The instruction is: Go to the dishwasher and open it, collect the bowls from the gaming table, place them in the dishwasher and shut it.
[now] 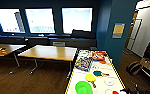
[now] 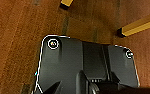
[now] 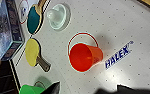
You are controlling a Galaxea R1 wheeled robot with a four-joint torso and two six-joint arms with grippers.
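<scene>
One word can be read: "HALEX", printed in blue on the white top of the gaming table, just beside an orange bucket standing upright, its inside bare. One lime-green bowl sits at the near end of that table, with nothing visible in it. Two paddles lie farther along, a yellow paddle and a teal paddle beyond it. One clear disc-shaped piece rests near the teal paddle. Two wooden tables stand to the left over dark wood flooring. Whether either gripper is spread or pressed together I cannot tell.
</scene>
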